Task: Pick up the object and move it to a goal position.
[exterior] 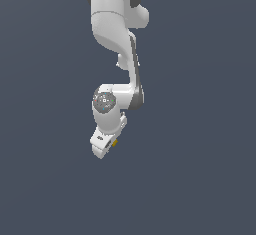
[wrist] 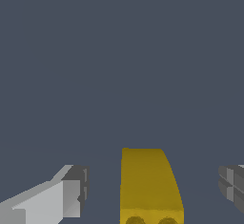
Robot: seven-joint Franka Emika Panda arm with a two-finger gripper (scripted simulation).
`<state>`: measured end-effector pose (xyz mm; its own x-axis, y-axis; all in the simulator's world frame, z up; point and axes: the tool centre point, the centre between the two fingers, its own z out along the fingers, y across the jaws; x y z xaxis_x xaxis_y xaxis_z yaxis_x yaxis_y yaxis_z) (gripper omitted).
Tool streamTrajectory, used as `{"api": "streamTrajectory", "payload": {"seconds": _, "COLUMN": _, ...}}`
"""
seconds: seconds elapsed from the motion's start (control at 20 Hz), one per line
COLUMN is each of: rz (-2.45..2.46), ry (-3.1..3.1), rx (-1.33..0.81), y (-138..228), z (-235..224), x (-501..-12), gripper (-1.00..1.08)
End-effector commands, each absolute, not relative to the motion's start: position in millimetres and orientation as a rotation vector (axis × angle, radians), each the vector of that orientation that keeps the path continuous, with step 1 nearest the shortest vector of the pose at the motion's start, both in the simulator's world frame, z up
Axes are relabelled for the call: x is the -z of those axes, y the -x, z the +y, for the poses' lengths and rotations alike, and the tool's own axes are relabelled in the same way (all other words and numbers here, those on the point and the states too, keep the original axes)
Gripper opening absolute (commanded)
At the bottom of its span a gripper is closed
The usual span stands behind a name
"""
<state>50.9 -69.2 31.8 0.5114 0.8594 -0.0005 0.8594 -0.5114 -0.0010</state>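
In the wrist view the mustard-yellow elongated block lies between my two fingers, with clear gaps on both sides. One finger (wrist: 71, 192) is light grey, the other (wrist: 232, 182) dark grey at the picture's edge. My gripper (wrist: 152, 189) is open around the block without touching it. In the exterior view the white gripper (exterior: 106, 146) points down under the arm, and only a small yellow bit of the block (exterior: 115, 142) shows beside it on the exterior view's right.
A plain dark grey-blue surface (exterior: 200, 179) fills both views. The white arm (exterior: 117, 39) reaches down from the top of the exterior view.
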Motion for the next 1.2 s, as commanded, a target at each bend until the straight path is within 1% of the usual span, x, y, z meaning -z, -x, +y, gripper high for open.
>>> {"api": "streamTrajectory", "payload": {"seconds": 0.0, "rz": -1.554, "ry": 2.731, "rx": 0.0, "y": -51, "z": -69, "x": -24, "gripper": 1.0}}
{"api": "streamTrajectory", "payload": {"seconds": 0.2, "rz": -1.554, "ry": 2.731, "rx": 0.0, "y": -52, "z": -70, "x": -22, "gripper": 1.0}}
{"api": "streamTrajectory", "payload": {"seconds": 0.25, "rz": -1.554, "ry": 2.731, "rx": 0.0, "y": -52, "z": -70, "x": -22, "gripper": -1.0}}
{"api": "streamTrajectory", "payload": {"seconds": 0.85, "rz": -1.554, "ry": 2.731, "rx": 0.0, "y": -52, "z": -70, "x": -23, "gripper": -1.0}}
{"api": "streamTrajectory", "payload": {"seconds": 1.15, "rz": -1.553, "ry": 2.73, "rx": -0.001, "y": -48, "z": -72, "x": -37, "gripper": -1.0}}
